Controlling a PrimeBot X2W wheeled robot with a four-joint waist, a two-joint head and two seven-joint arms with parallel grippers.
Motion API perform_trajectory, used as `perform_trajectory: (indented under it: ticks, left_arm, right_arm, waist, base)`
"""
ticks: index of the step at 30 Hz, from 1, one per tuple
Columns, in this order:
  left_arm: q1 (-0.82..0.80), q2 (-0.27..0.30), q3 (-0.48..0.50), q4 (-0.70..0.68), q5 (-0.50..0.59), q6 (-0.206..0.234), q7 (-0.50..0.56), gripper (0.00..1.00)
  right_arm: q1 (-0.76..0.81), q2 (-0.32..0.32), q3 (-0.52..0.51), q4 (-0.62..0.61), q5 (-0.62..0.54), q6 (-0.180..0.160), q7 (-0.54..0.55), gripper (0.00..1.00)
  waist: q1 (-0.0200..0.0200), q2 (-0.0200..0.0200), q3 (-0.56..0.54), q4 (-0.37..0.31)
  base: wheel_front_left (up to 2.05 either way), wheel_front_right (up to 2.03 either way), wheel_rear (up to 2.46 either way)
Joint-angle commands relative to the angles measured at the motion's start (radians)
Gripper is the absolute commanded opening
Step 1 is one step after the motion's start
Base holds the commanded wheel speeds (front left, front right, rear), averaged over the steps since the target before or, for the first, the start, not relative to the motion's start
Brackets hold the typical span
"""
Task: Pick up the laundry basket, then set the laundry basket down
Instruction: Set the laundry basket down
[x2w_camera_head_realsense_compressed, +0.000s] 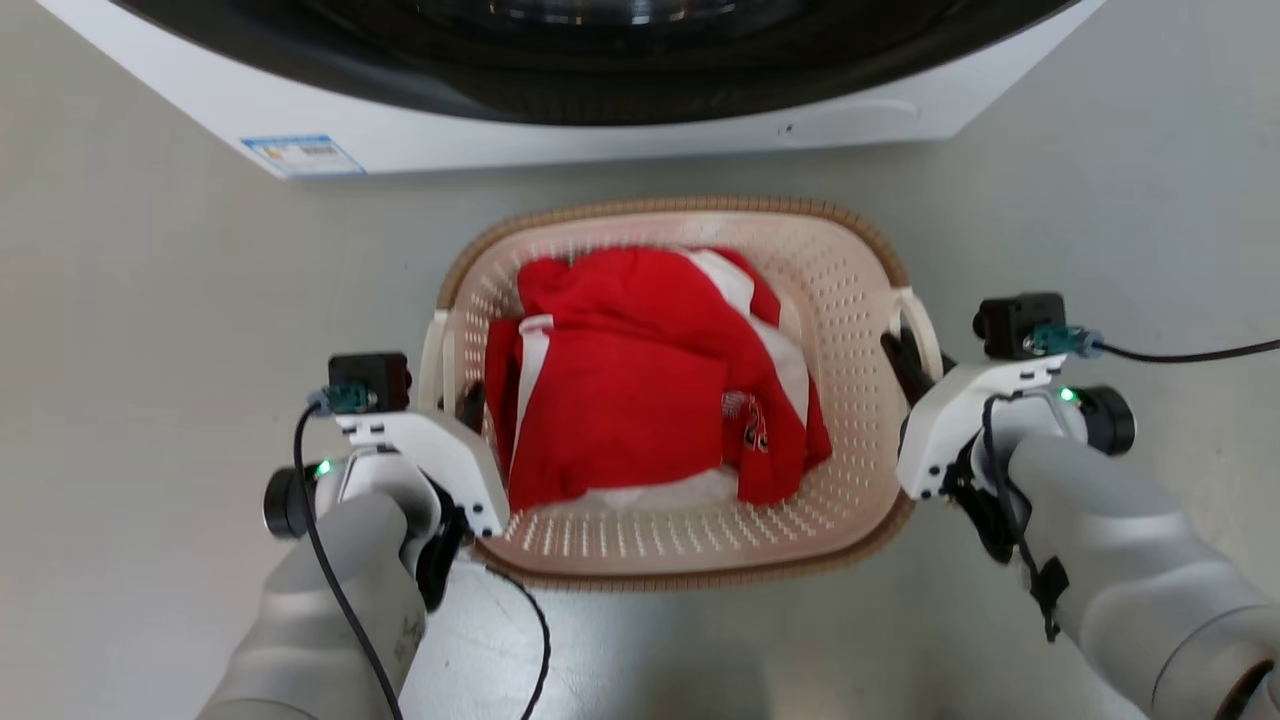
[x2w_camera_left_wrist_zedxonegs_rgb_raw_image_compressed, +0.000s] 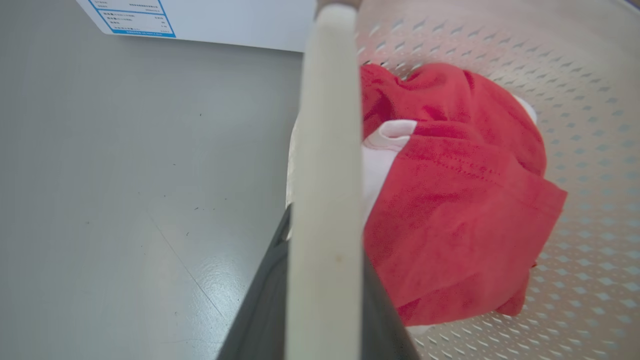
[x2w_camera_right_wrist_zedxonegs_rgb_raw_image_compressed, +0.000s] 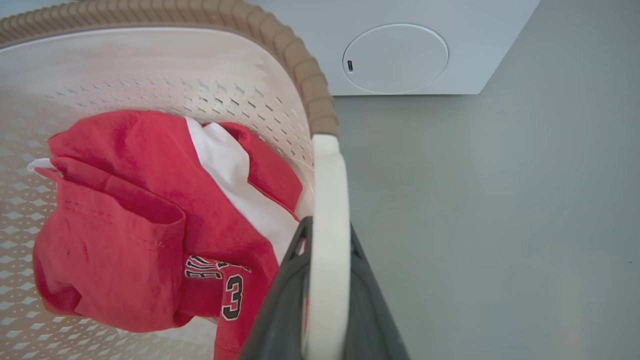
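The laundry basket (x2w_camera_head_realsense_compressed: 850, 290), cream with perforated walls and a brown woven-look rim, sits in the middle of the head view with red and white clothes (x2w_camera_head_realsense_compressed: 640, 390) inside. My left gripper (x2w_camera_head_realsense_compressed: 468, 408) is shut on its left white handle (x2w_camera_head_realsense_compressed: 437, 355). In the left wrist view that handle (x2w_camera_left_wrist_zedxonegs_rgb_raw_image_compressed: 327, 125) runs upright between the dark fingers of the left gripper (x2w_camera_left_wrist_zedxonegs_rgb_raw_image_compressed: 325, 250). My right gripper (x2w_camera_head_realsense_compressed: 905, 368) is shut on the right handle (x2w_camera_head_realsense_compressed: 925, 335); in the right wrist view the right gripper (x2w_camera_right_wrist_zedxonegs_rgb_raw_image_compressed: 327, 235) clamps the handle (x2w_camera_right_wrist_zedxonegs_rgb_raw_image_compressed: 329, 175). Whether the basket is off the floor I cannot tell.
A large white washing machine (x2w_camera_head_realsense_compressed: 600, 135) stands just beyond the basket, its dark door above and a blue-edged label (x2w_camera_head_realsense_compressed: 300, 155) at its lower left. Grey floor (x2w_camera_head_realsense_compressed: 130, 350) lies open to both sides of the basket. A black cable (x2w_camera_head_realsense_compressed: 1190, 353) trails off my right wrist.
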Motion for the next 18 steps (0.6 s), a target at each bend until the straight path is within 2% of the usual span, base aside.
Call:
perform_trajectory:
  ticks: [1, 18]
  left_arm:
    - [-0.03, 0.027, 0.024, -0.028, 0.01, -0.001, -0.014, 0.0]
    - [-0.076, 0.036, 0.129, -0.1, 0.081, 0.011, -0.015, 0.0]
  right_arm:
    - [0.011, -0.016, 0.004, 0.007, 0.005, 0.007, -0.018, 0.0]
    - [-0.059, -0.029, -0.058, -0.007, -0.041, 0.007, -0.036, 0.0]
  waist:
    - [0.0, 0.0, 0.038, 0.005]
    - [0.0, 0.0, 0.217, 0.011]
  base:
    - [0.0, 0.0, 0.0]
    - [0.0, 0.0, 0.0]
